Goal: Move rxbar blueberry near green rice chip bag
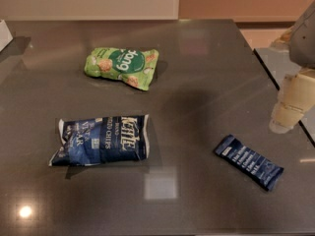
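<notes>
The rxbar blueberry is a slim dark navy bar with white lettering, lying flat and slanted at the front right of the dark grey table. The green rice chip bag is a puffy light-green pouch lying at the back middle-left of the table. My gripper comes in from the right edge of the camera view as cream-coloured segments under a grey arm part. It hovers above and to the right of the bar, apart from it and far from the green bag.
A large crinkled navy Kettle chip bag lies at the front left, left of the bar and in front of the green bag. A white object sits at the far left edge. The table's right edge runs diagonally beneath the gripper.
</notes>
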`<state>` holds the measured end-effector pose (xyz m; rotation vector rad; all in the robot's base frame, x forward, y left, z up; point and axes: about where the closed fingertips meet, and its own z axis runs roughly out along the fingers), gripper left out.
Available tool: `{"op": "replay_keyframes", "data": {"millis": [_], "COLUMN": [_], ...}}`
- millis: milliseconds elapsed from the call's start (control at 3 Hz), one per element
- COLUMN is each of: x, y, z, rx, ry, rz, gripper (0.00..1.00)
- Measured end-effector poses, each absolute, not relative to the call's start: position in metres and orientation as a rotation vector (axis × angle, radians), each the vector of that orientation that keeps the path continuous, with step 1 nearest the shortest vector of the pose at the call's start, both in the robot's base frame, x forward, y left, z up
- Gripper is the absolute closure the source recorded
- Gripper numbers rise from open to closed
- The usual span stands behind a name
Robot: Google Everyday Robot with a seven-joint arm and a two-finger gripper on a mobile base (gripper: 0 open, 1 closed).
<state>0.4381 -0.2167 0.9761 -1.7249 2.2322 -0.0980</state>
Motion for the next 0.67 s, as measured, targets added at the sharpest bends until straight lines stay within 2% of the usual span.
{"op": "replay_keyframes", "data": {"millis": [667], "x": [0.4381], "y": [-0.2167], "z": [0.9761], "rx": [-1.725], "ry": [2.232], "rz": [-0.098], "gripper": [0.0]}}
